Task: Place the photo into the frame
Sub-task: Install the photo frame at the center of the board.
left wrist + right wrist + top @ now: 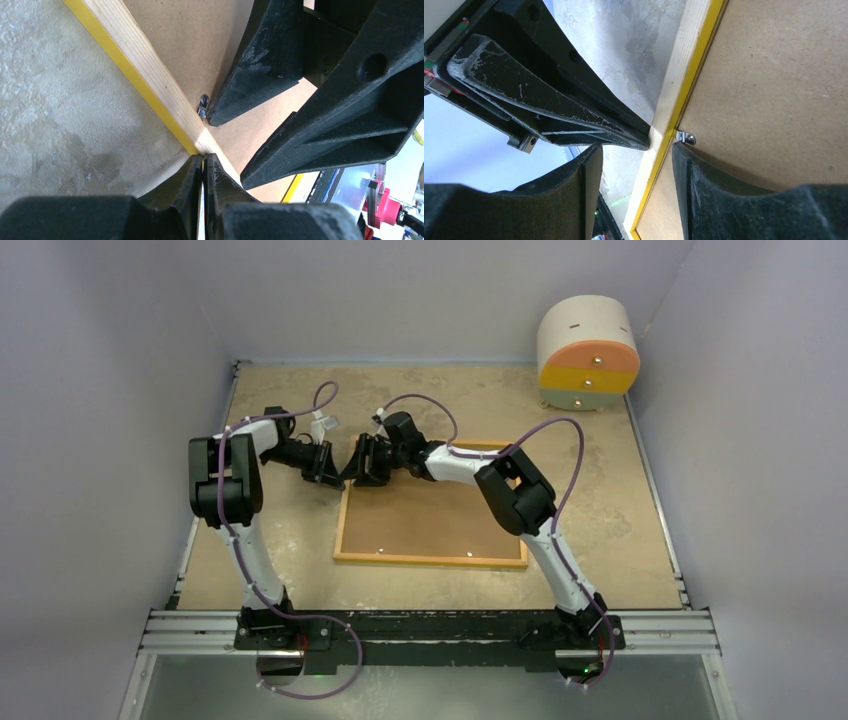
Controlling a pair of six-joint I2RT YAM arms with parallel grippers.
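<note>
Frame (433, 560) face-down; left hand (204, 161) pressed together, tips touching rail; right hand (635, 150) apart, straddling same rail.

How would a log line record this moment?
frame: face down | left hand: shut, at edge | right hand: open, astride edge by clip

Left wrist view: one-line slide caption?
Shut left fingers touch the frame; open right fingers sit beside the metal tab at the backing board edge.
</note>
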